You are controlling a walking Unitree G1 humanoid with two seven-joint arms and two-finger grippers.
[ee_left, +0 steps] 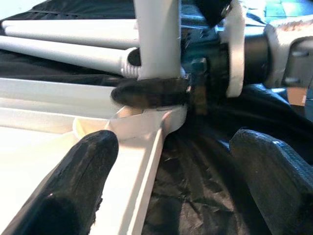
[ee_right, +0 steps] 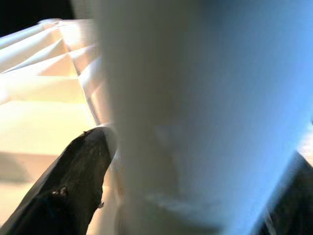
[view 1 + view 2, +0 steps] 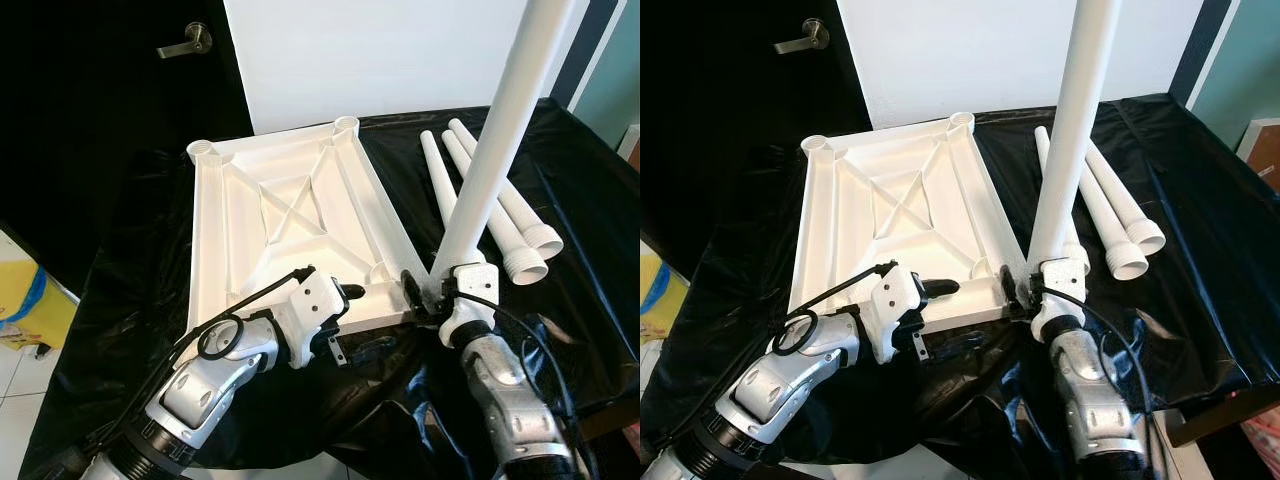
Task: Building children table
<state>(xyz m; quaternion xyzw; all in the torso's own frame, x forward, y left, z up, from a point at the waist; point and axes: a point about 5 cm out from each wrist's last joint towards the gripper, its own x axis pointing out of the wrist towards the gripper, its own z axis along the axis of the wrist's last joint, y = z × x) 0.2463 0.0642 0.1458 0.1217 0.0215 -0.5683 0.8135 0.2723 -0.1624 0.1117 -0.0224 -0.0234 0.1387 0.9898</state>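
Observation:
The white tabletop point(image 3: 290, 210) lies upside down on the black-covered table. A long white leg point(image 3: 495, 140) stands upright at its near right corner socket, with my right gripper point(image 3: 425, 290) open around the leg's lower end. The right wrist view has the leg point(image 2: 195, 117) close up beside one black finger point(image 2: 68, 181). My left gripper point(image 3: 348, 312) is open at the tabletop's near rim point(image 1: 142, 161). One finger point(image 1: 73, 186) is over the tabletop and the other is over the black cloth. It points toward the leg's base point(image 1: 156, 39).
Three loose white legs point(image 3: 500, 210) lie side by side on the black cloth point(image 3: 590, 250) to the right of the tabletop. A dark door with a lever handle point(image 3: 190, 40) stands at the back left. A yellow object point(image 3: 25, 300) sits on the floor at the left.

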